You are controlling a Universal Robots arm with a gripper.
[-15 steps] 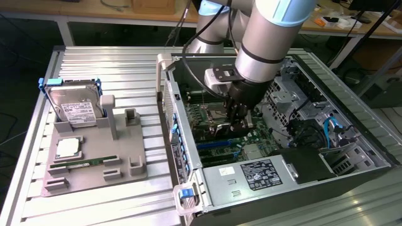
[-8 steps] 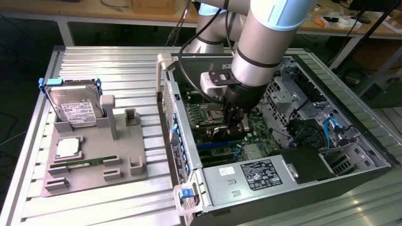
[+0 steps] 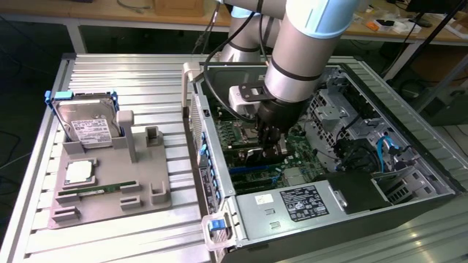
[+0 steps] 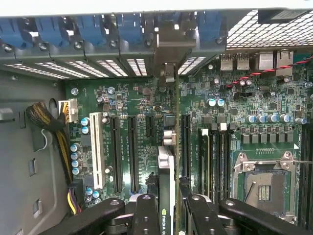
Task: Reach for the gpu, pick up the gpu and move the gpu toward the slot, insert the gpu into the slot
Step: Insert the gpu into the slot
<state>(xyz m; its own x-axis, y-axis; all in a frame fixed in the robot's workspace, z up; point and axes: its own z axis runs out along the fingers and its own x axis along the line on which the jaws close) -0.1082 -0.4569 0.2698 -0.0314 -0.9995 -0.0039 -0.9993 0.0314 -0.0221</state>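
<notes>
The pincer [image 4: 170, 211] is closed narrow on the graphics card [image 4: 166, 169], one finger [image 4: 146, 215] on each flat face, so the card hangs edge-on over the green board [image 4: 122, 98]. In the exterior view the pincer [image 3: 268, 148] sits at the centre of the frame, deep inside the open computer case [image 3: 409, 181], with the blue slot [image 3: 252, 170] just below it in the picture. The card's metal end [image 4: 168, 46] lines up with one gap in the row of rear openings. The card hides its own lower edge, so I cannot tell whether it touches the slot. To do this well, I judge the card should be upright and parallel to the neighbouring black sockets [image 4: 133, 152], pressed straight down with even force along its length.
</notes>
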